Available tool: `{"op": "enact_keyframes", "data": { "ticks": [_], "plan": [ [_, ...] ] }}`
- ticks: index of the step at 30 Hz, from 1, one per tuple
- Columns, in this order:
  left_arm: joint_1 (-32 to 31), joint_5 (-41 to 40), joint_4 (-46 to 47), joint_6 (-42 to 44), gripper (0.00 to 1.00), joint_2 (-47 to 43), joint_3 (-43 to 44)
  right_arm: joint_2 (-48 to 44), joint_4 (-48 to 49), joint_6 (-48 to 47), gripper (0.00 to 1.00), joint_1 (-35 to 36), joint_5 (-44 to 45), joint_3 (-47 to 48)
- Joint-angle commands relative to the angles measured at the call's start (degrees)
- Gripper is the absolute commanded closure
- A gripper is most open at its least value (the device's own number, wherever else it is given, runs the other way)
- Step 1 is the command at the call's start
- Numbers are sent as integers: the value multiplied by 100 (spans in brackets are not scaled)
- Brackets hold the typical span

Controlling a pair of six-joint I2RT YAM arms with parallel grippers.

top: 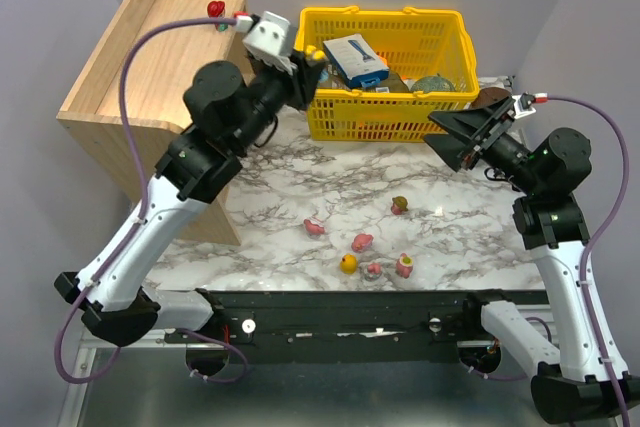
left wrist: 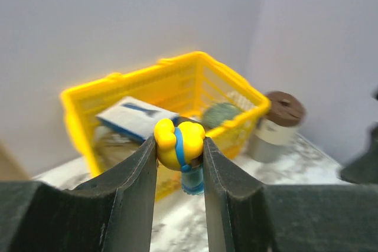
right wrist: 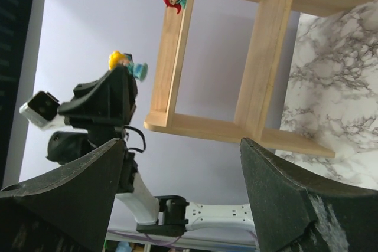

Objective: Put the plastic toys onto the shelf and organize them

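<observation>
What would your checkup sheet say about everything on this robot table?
Surface: marble-pattern table, several loose toys near the front.
Job's things: red toy on the shelf top; yellow toy in left gripper.
Clutter: yellow basket of boxes; brown-lidded jar beside it.
Grippers: left gripper shut on yellow toy; right gripper open, empty.
Cables: purple cables looping off both arms.
Surroundings: plain grey walls.

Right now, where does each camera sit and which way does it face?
Top external: above and behind, looking down on the marble table; left arm and right arm show.
Left wrist: faces the yellow plastic basket; left pincer grips a yellow-haired plastic toy.
Right wrist: faces the light-wood shelf past its open right pincer.
Shared: both wrist views show that toy.
</observation>
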Motion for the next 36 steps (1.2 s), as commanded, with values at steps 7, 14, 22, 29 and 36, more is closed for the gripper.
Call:
{"op": "enact_keyframes", "data": {
  "ticks": [7, 14, 22, 29, 36],
  "plan": [
    [1878, -247, -1451, 601, 100, 606, 1760, 94, -151, -1017, 13, -23, 18, 103],
    [2872, 306, -2084, 884, 100, 957, 2297, 297, -292, -1676, 14, -32, 35, 358],
    [3708, 1290, -2217, 893, 100, 1108, 2342, 499, -380, -1949, 13, -23, 53, 437],
    [3893, 1634, -1920, 1095, 100, 1117, 1965, 631, -424, -2019, 13, -23, 97, 507],
    [3893, 1573, -1084, 1209, 100, 827, 1006, 701, -442, -2046, 14, -32, 106, 490]
  ]
}}
